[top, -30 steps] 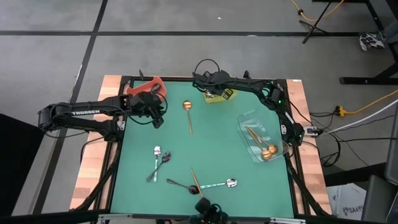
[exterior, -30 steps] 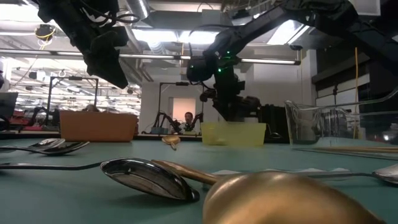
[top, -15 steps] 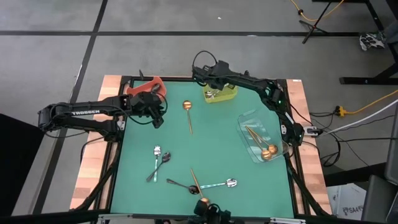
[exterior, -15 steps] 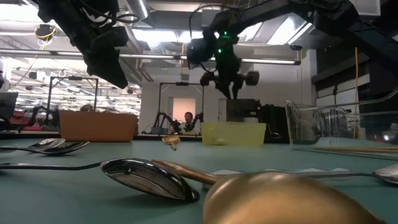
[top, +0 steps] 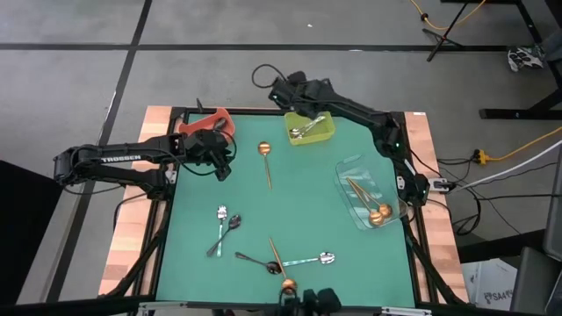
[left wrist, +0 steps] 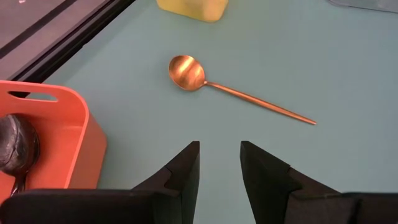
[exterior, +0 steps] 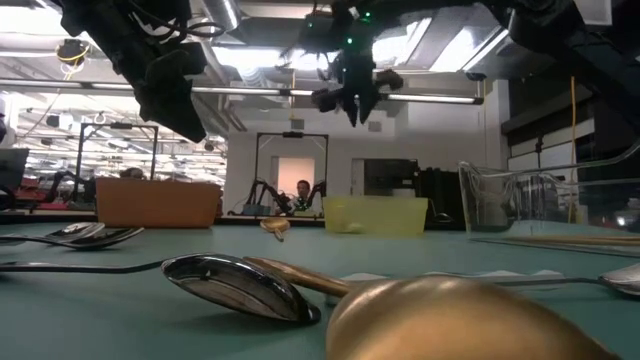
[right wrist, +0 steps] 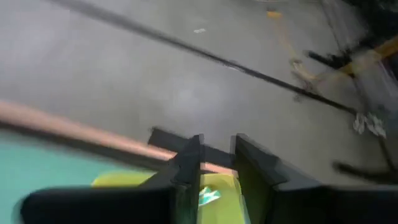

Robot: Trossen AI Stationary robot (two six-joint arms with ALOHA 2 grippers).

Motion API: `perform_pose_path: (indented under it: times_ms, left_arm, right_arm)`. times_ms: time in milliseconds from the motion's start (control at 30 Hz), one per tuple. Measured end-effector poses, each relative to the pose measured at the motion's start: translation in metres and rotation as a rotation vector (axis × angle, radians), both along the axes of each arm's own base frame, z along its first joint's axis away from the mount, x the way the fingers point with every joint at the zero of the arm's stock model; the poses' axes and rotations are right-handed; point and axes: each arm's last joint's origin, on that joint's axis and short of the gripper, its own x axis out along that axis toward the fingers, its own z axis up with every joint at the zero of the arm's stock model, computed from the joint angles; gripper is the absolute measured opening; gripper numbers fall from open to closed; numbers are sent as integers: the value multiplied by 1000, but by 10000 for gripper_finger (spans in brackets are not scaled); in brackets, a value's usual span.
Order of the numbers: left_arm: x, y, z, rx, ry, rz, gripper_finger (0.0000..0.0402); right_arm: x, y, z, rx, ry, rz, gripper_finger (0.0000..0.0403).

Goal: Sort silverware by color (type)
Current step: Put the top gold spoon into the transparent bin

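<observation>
- Two arms stand over the green desk [top: 299, 219]; items run from the left edge to the right edge.
- Left gripper [top: 224, 167]: near the far left corner, just beside the red bin [top: 211, 120]. Its fingers [left wrist: 186, 168] stand apart with nothing between them.
- Red bin: in the far left corner; a black spoon [left wrist: 15, 146] lies inside it.
- Copper-gold spoon [top: 265, 158]: flat on the desk near the far edge, between the red bin and the yellow-green bin [top: 312, 130], ahead of the left gripper.
- A silver spoon and a black spoon: left of centre, lying close together.
- Near edge, centre: a black spoon [top: 255, 261], a second copper-gold spoon [top: 277, 262] and a silver spoon [top: 314, 259] lie in a crossing cluster.
- Yellow-green bin: at the far edge, centre; silver spoons [top: 306, 130] lie in it.
- Right gripper [top: 291, 90]: raised above the far edge, just beside the yellow-green bin. The fingers [right wrist: 186, 168] show a narrow gap and hold nothing.
- Clear bin [top: 351, 175]: near the right edge; copper-gold spoons [top: 376, 213] lie in it.
</observation>
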Motion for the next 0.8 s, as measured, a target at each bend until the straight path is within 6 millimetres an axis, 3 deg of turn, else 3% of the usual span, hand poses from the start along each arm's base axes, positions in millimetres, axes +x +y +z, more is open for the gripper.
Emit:
perform_pose_path:
  times_ms: [267,567,800]
  left_arm:
    - [0,0,0,0,0,0,110]
    - [0,0,0,0,0,0,110]
    - [0,0,0,-2,-1,3,110]
  right_arm:
    - [11,2,1,144,291,567,79]
    - [30,10,5,183,213,1250,79]
    - [38,12,12,77,153,1506,79]
